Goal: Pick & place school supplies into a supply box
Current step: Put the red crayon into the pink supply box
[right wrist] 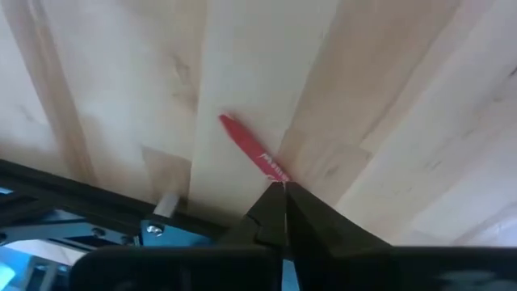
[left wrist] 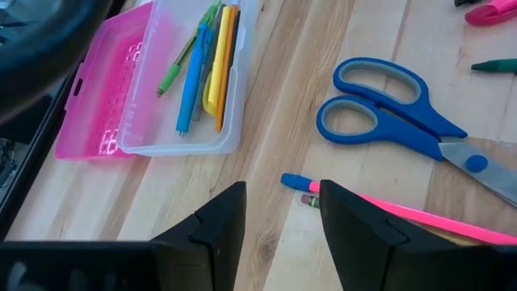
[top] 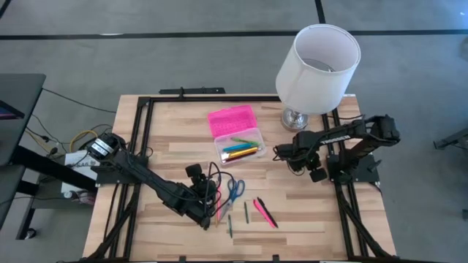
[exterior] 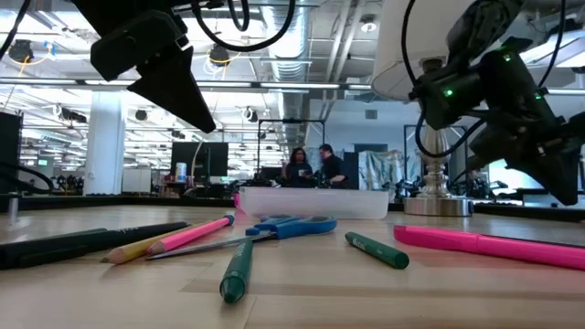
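Right end effector (right wrist: 279, 194) pinches a red pen (right wrist: 252, 149); the thin grip might slip. Left end effector (left wrist: 279, 214), spread at six o'clock, could nudge the scissors (left wrist: 404, 121).

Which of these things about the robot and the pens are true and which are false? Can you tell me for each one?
1. The supply box already has some pens inside. True.
2. The blue scissors are in the box. False: they lie on the table, outside the box.
3. The right gripper is pinching a red pen. False: its jaws are shut on nothing, and the pen lies on the table below them.
4. The left gripper is holding the pink pencil. False: its jaws are open, and the pencil lies on the table beside them.
5. The lamp has fallen over. False: it stands upright at the far edge of the table.
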Robot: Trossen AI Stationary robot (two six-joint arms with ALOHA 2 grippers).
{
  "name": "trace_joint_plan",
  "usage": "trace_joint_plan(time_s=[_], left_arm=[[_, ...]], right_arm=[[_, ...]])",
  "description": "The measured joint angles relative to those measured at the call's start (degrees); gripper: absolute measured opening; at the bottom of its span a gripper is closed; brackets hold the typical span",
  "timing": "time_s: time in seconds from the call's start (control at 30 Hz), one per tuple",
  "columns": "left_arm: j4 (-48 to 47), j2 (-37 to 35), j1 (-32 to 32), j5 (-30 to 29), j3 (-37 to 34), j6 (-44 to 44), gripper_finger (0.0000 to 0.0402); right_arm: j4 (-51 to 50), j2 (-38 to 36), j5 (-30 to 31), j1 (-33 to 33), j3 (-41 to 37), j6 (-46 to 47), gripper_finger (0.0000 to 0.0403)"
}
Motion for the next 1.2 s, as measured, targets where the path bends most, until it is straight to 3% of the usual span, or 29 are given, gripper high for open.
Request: trace_joint_plan(time_s=[0.33,0.67,1.2], left_arm=[[0.02,0.00,0.00,0.18,0.00,-0.03,0.0154],[0.02,0.00,-0.02,0.35,0.00,-0.05,0.0154],[0.00,0.00,-0.02,0.31,0.00,-0.03,0.0154]], right_arm=[[0.04,0.00,-0.88,2.20,0.00,1.04,0.0083],[3.98,1.09,2.27,2.15,-0.04,0.79,0.0158],[2.31,13.42,3.76,1.55,0.18,-0.83,0.0127]])
